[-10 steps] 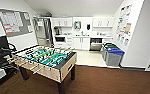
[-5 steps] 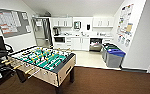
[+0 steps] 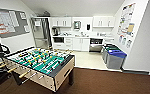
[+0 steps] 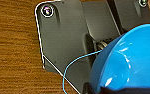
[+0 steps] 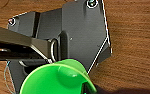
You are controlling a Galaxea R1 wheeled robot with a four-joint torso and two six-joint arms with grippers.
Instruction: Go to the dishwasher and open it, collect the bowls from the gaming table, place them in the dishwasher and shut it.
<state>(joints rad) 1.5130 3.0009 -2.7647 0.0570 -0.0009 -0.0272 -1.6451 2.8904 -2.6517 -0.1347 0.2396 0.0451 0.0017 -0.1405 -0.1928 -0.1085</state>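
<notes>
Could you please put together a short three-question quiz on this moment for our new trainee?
1. True or false: the dishwasher in the far kitchenette is shut.
2. Which colour is the bowl in the left wrist view? A) red B) blue C) yellow
3. Fill in: the bin with the blue lid stands on the pale floor by the ____ wall, as the head view shows it.

Key
1. False: its door is down under the counter.
2. B: a blue bowl; the right wrist view has a green bowl.
3. Right.
</notes>
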